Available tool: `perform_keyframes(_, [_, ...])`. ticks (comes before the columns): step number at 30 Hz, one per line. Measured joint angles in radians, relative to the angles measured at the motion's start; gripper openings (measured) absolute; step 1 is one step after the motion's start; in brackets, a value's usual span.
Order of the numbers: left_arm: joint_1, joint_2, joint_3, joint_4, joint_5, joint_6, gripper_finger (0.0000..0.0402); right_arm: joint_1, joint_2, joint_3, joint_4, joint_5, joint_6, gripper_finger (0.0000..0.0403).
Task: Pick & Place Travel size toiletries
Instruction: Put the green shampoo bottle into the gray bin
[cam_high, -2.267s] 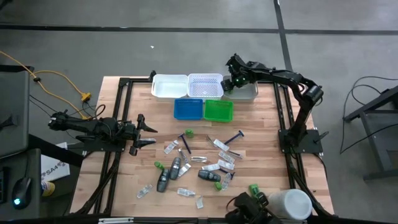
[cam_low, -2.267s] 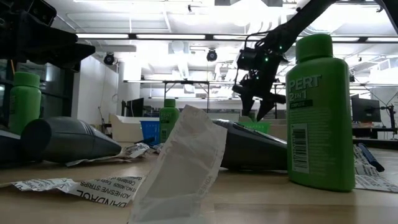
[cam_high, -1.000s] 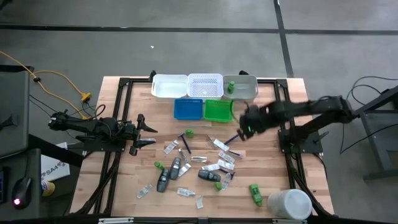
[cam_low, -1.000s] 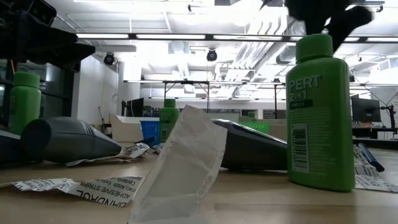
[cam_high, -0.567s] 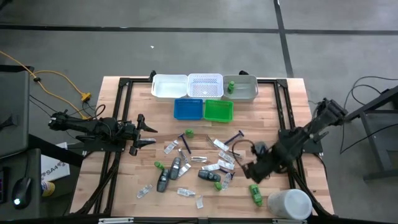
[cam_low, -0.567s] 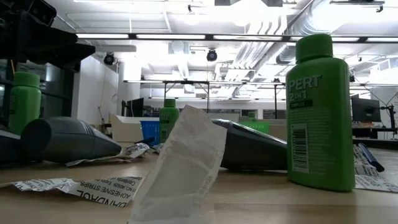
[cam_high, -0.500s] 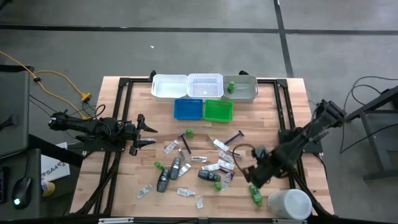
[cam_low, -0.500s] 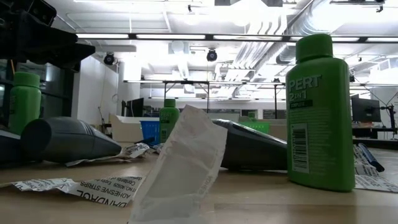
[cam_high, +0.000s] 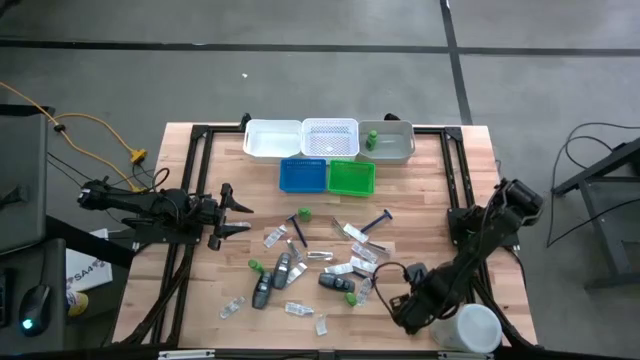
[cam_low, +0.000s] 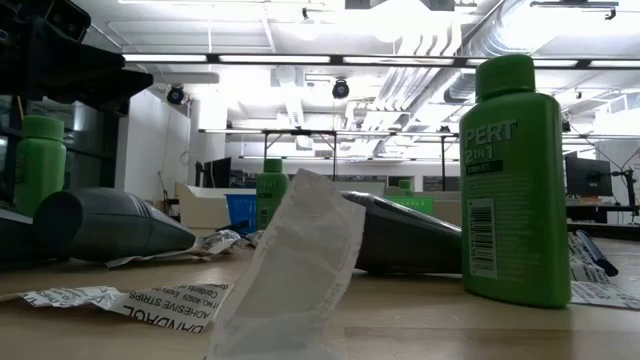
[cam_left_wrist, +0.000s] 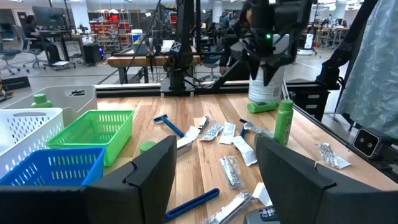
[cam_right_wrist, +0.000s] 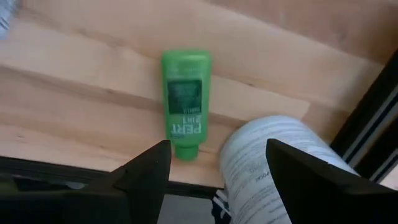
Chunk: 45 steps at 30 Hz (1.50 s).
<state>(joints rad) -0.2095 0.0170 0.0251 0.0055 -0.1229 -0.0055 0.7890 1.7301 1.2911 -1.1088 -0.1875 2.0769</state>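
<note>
While sorting continues:
Right gripper (cam_right_wrist: 214, 165): jaws spread, empty, poised above fallen green bottle (cam_right_wrist: 185, 102) for pickup.
Left gripper (cam_high: 232, 214): spread, empty, waiting aside.

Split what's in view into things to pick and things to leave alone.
To pick: lying green bottle below the right gripper; foil packets; dark grey pieces; blue razor.
Leave alone: white container; trays; waiting left gripper.

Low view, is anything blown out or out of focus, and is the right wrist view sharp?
Low view: the bright ceiling lights wash out the background, and the near crumpled white packet looks soft. Right wrist view: the small green bottle lying on the wooden table is slightly blurred.
</note>
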Motion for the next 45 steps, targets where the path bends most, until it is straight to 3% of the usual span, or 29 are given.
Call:
perform_keyframes(13, [0.000, 0.000, 0.000, 0.000, 0.000, 0.000, 0.0220, 0.010, 0.122, 0.000, 0.147, 0.004, 0.048, 0.0256])
perform_keyframes(34, [0.000, 0.000, 0.000, 0.000, 0.000, 0.000, 0.0220, 0.009, 0.226, 0.000, 0.150, -0.045, 0.071, 0.0255])
perform_keyframes(45, [0.000, 0.000, 0.000, 0.000, 0.000, 0.000, 0.0220, 0.010, 0.226, 0.000, 0.159, -0.028, 0.069, 0.0179])
